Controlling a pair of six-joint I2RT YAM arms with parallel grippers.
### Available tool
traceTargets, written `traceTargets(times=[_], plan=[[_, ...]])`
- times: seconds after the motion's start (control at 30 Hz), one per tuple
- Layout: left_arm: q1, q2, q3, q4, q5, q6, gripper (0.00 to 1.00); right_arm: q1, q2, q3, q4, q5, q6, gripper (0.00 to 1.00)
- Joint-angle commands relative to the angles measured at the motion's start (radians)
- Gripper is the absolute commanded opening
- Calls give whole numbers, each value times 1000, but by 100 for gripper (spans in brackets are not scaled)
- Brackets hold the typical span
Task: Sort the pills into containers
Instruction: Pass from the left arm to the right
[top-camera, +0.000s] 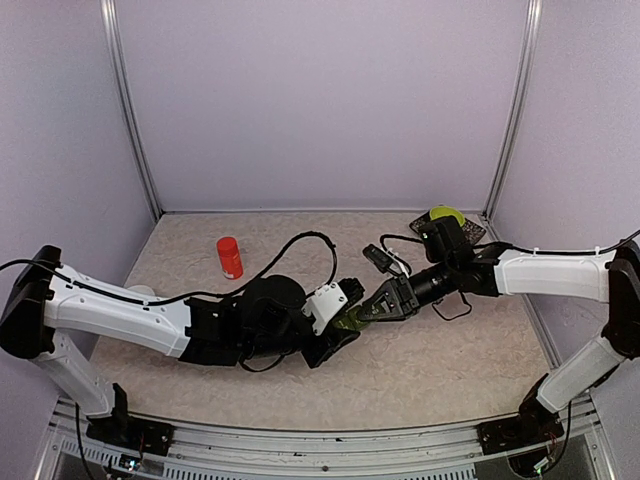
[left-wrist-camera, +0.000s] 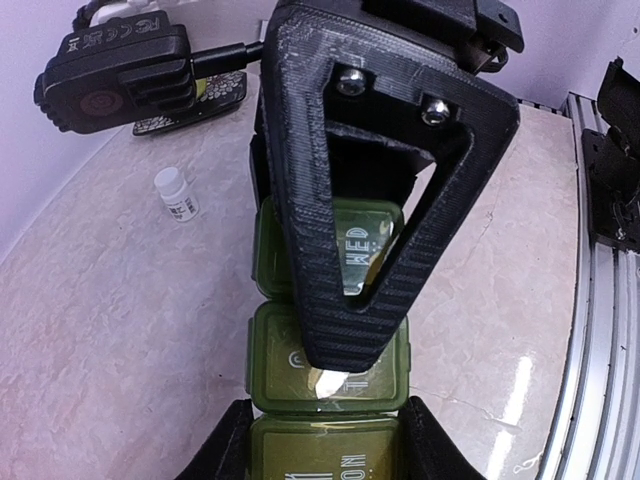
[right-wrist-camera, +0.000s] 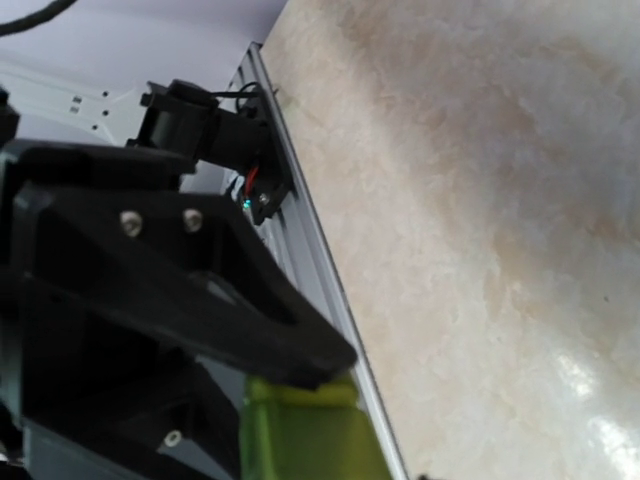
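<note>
The containers (left-wrist-camera: 300, 365) are a dark green strip of three joined lidded compartments, lying lengthwise in the left wrist view. My left gripper (left-wrist-camera: 325, 455) is shut on the nearest compartment, one black finger on each side. From the far end my right gripper (top-camera: 368, 312) reaches over the strip. Its upper finger (left-wrist-camera: 380, 210) lies across the far lid, with the tip on the middle lid. In the right wrist view that finger (right-wrist-camera: 220, 310) presses on the green containers (right-wrist-camera: 310, 430), and the lower finger is mostly hidden. In the top view the containers (top-camera: 350, 321) sit between both grippers. The pills are out of view.
A red bottle (top-camera: 230, 257) stands at the back left. A small white bottle (left-wrist-camera: 175, 193) stands on the table beside the strip. A yellow-green bowl (top-camera: 446, 214) rests on a dark mat (top-camera: 472, 231) in the back right corner. A metal rail (left-wrist-camera: 600, 330) edges the table.
</note>
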Motion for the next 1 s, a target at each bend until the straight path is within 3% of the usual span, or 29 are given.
traceTargets(times=[0.0, 0.17, 0.2, 0.27, 0.37, 0.63, 0.97], plan=[[-7, -17, -9, 38, 3, 13, 36, 9, 19, 1, 44, -57, 20, 34], [-6, -23, -19, 50, -3, 11, 40, 9, 28, 5, 52, -78, 25, 18], [-7, -24, -21, 52, -4, 11, 48, 9, 29, 7, 57, -85, 31, 16], [-7, -32, -29, 58, -11, 8, 81, 9, 25, 9, 63, -93, 44, 15], [-7, -59, -73, 94, -44, 10, 98, 10, 15, 20, 83, -96, 81, 18], [-13, -191, -314, 405, -126, 88, 99, 9, -33, 12, 237, -154, 248, 19], [-34, -153, -385, 769, -145, 272, 95, 10, -72, -73, 551, -185, 503, 18]])
